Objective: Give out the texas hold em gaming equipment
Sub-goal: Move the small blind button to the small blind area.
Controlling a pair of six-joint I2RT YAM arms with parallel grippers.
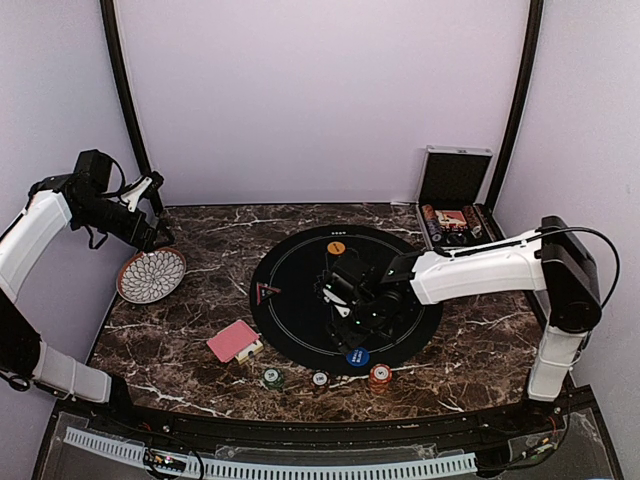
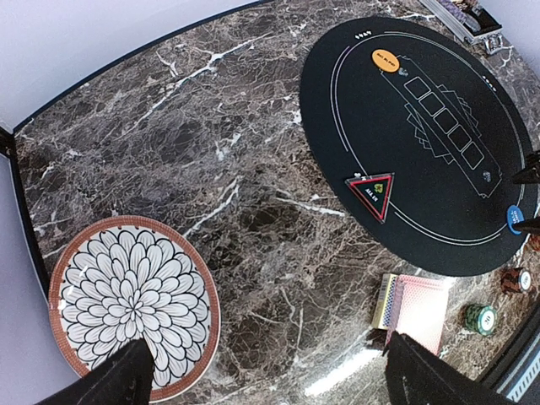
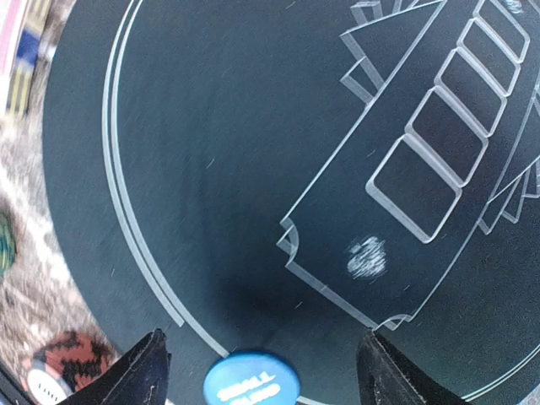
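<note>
the right gripper (image 1: 345, 300) hangs low over the near half of the black mat (image 1: 290, 310), its fingers spread and nothing pinched between them. in the right wrist view the blue small-blind button (image 3: 251, 381) lies flat just inside the mat's near rim, right under the gap between the fingers. a straight drop would likely bracket it.

just off the mat's near edge sit the loose chips. the red chip (image 1: 380, 375) is to the near right of the button, the black chip (image 1: 319, 379) to its near left and the green chip (image 1: 271, 378) farther left. the red-backed deck (image 1: 235, 341) lies off the mat's near-left edge, its long axis running diagonally toward the mat.

the right arm is the nearer one to all of these. the left gripper (image 2: 268, 346) is spread wide and empty. it hovers well off the mat's left side, over the patterned plate (image 2: 126, 295).

the right arm hides the mat's centre from above. the right wrist view is smeared along its left side, where the green chip is cut by the frame. the contents of the silver case (image 1: 455, 215) beyond the mat's far-right edge are too small to read.
</note>
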